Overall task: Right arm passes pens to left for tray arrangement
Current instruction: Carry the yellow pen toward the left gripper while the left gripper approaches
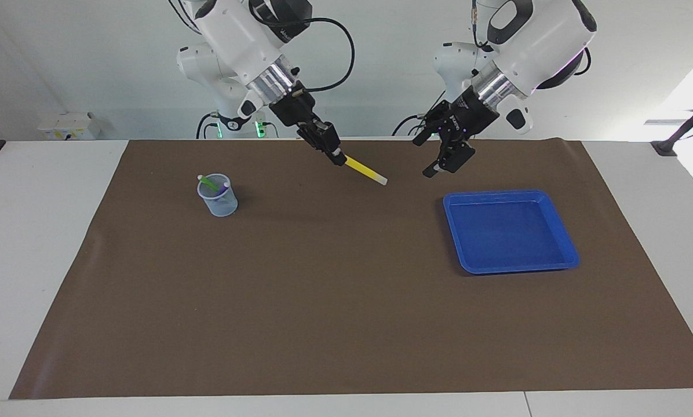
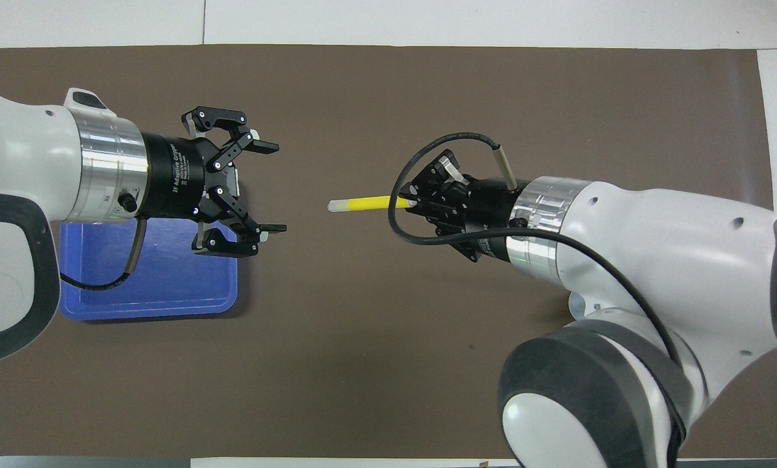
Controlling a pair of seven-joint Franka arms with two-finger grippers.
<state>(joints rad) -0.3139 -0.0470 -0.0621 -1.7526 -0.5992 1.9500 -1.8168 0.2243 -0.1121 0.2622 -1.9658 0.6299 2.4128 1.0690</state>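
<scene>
A brown mat point(image 1: 346, 301) covers the table. The glossy blue tray point(image 1: 511, 260) lies empty at the facing view's three o'clock, awaiting pens. Above its robot-side rim the left gripper point(image 2: 268, 188) is held agape for the handover. The right gripper point(image 1: 334, 152), over mid-table, is clamped on the slim yellow pen point(image 1: 367, 170), pale tip offered. The green and purple pens point(image 1: 214, 186) are left standing in a translucent cup point(image 1: 219, 201) at nine o'clock.
</scene>
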